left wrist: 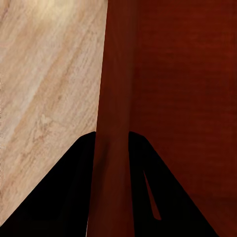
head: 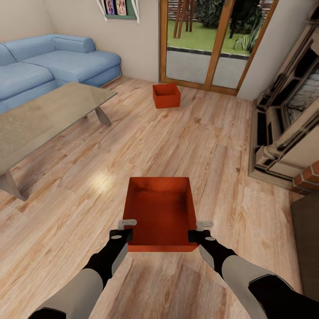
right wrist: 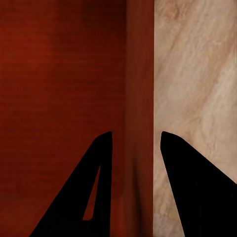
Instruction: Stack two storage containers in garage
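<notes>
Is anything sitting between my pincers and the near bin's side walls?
Nothing visible. The left pincer straddles the near storage container's left wall and the right pincer its right wall. In both wrist views the wall runs between the fingers, though contact is not clear.

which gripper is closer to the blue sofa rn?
Left. The left gripper grips the near container by its left wall, on the blue sofa's side; the right gripper straddles the opposite wall, farther away.
</notes>
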